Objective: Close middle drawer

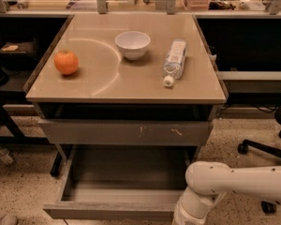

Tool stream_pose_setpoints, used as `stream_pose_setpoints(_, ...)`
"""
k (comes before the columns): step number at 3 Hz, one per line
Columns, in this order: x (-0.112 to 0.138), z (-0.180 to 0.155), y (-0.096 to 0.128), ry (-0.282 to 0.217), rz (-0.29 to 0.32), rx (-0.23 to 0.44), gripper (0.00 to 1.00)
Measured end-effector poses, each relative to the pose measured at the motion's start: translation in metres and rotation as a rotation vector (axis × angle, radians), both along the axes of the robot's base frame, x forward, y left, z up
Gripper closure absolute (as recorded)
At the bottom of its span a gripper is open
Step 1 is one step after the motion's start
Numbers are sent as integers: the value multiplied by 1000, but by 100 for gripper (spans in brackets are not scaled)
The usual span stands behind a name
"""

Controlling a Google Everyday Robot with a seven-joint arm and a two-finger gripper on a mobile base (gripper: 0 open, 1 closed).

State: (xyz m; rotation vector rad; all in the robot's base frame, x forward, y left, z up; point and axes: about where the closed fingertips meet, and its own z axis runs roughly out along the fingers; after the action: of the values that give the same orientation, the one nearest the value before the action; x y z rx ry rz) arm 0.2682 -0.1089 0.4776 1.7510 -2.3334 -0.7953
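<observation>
The middle drawer (113,210) sits low beneath the tabletop (131,86), pulled well out past the tabletop's front edge so that its long grey tray-like inside lies open to view. Its flat, handle-less front faces the camera. Directly under the tabletop's front edge is a taller grey drawer front (126,132) with two pale scratches, set almost flush. The white robot arm (239,179) reaches in from the right, below the tabletop's front right corner. The gripper (187,215) points downward there and is cut off by the lower frame edge, so I cannot tell whether it is released or clenched. On the tabletop are an orange (66,62) at the left, a white bowl (132,44) toward the back centre, and a plastic bottle (174,62) lying on its side at the right.
</observation>
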Motion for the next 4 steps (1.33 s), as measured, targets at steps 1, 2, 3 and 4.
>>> stream_pose_setpoints(1,21,-29,6,-9,-13,24,100)
stream_pose_setpoints(2,39,-43,9,-20,-26,38,100)
stream_pose_setpoints(3,51,-48,12,-31,-20,52,100)
stream_pose_setpoints(4,52,-48,12,-32,-20,53,82)
